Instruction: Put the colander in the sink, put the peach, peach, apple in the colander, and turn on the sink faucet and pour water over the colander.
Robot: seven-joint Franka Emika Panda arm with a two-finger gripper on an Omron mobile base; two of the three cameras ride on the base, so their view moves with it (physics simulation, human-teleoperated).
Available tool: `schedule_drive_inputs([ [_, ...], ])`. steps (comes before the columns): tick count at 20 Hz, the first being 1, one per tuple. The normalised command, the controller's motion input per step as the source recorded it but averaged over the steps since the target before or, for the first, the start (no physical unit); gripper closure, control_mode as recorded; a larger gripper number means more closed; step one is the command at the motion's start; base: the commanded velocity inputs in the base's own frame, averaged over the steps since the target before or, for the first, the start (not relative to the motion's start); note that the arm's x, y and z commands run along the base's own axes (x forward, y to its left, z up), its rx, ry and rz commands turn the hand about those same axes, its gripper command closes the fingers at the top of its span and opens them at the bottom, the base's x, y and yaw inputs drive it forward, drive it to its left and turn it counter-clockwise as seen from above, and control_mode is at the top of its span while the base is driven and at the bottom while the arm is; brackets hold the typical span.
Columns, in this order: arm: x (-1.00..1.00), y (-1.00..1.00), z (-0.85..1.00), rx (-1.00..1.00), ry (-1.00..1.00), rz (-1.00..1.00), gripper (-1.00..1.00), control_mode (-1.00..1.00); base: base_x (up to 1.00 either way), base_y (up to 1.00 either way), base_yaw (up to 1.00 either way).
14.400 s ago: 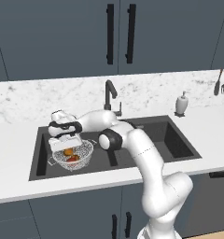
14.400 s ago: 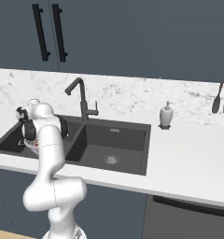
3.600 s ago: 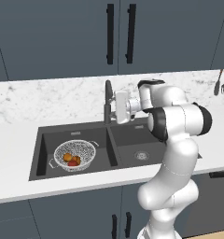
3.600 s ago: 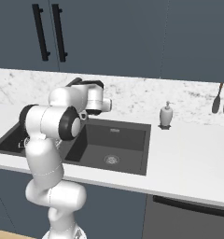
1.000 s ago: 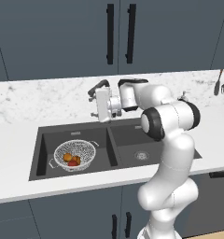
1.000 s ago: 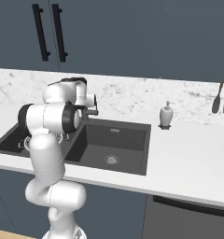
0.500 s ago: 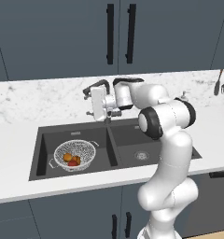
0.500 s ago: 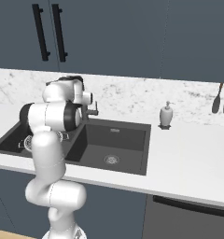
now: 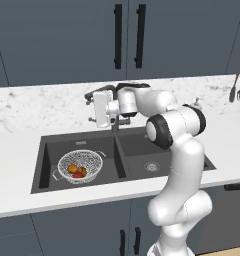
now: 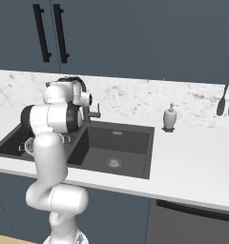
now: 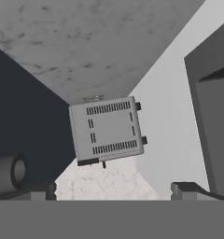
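With jaws apart, the gripper (image 9: 93, 110) hovers by the faucet (image 9: 113, 122) spout, which should be swung squarely over the colander (image 9: 80, 166) holding fruit.

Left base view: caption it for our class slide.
Open gripper beside the sink faucet; colander holds fruit.

Soap dispenser (image 10: 170, 117) on counter (image 10: 192, 157); toaster (image 11: 108, 130) farther along.
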Motion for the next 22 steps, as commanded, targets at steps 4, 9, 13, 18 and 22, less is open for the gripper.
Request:
schedule_drive_inputs([
  [4,0.33,0.11,-0.07,0.00,0.00,-0.13,-1.00,-1.00,0.00,0.00,0.00],
  [9,0.30,0.06,-0.11,0.00,0.01,-0.11,-1.00,-1.00,0.00,0.00,0.00],
  [13,-0.05,-0.05,-0.03,0.00,0.08,-0.04,-1.00,-1.00,0.00,0.00,0.00],
  [18,-0.56,-0.05,0.00,0.00,0.02,0.00,-1.00,-1.00,0.00,0.00,0.00],
  [22,-0.66,-0.13,0.02,0.00,-0.04,0.00,-1.00,-1.00,0.00,0.00,0.00],
])
